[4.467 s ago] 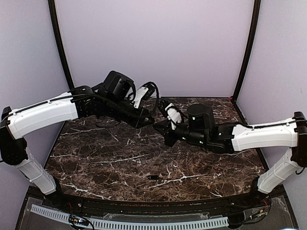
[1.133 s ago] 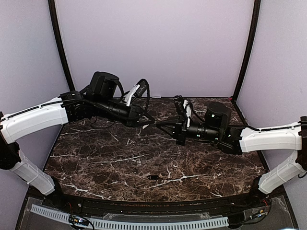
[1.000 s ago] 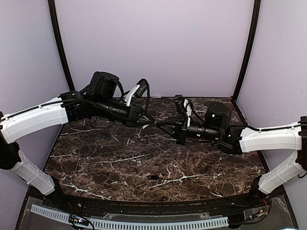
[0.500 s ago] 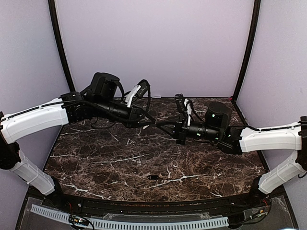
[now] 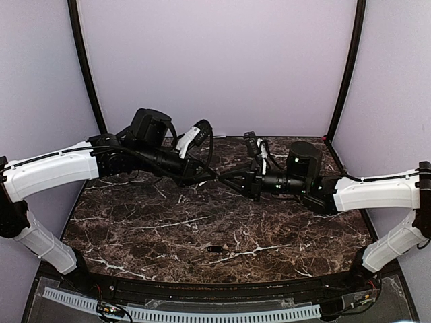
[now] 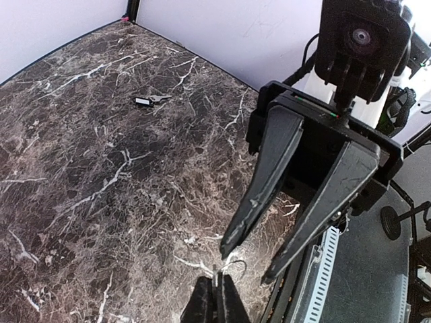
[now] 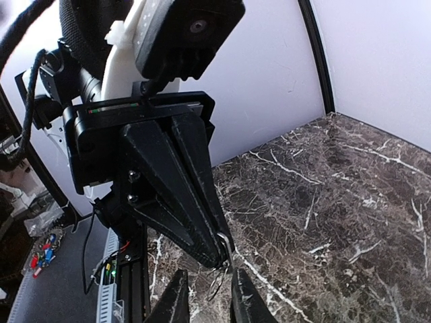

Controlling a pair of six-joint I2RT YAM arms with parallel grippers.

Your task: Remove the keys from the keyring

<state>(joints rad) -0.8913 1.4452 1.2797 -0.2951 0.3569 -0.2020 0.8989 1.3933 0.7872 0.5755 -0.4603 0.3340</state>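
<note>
left black gripper (image 6: pixel 215 291) pinched shut on thin wire keyring (image 7: pixel 217 277), right black gripper (image 7: pixel 208 276) with fingers spread either side of it, 1 tiny dark key (image 5: pixel 214 249) lying on brown marble tabletop (image 5: pixel 135 229), well apart from both

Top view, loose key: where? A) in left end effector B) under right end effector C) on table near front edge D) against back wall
C: the key lies alone on the table near its front edge; the left end effector, shut on the keyring, meets the right end effector farther back.
</note>
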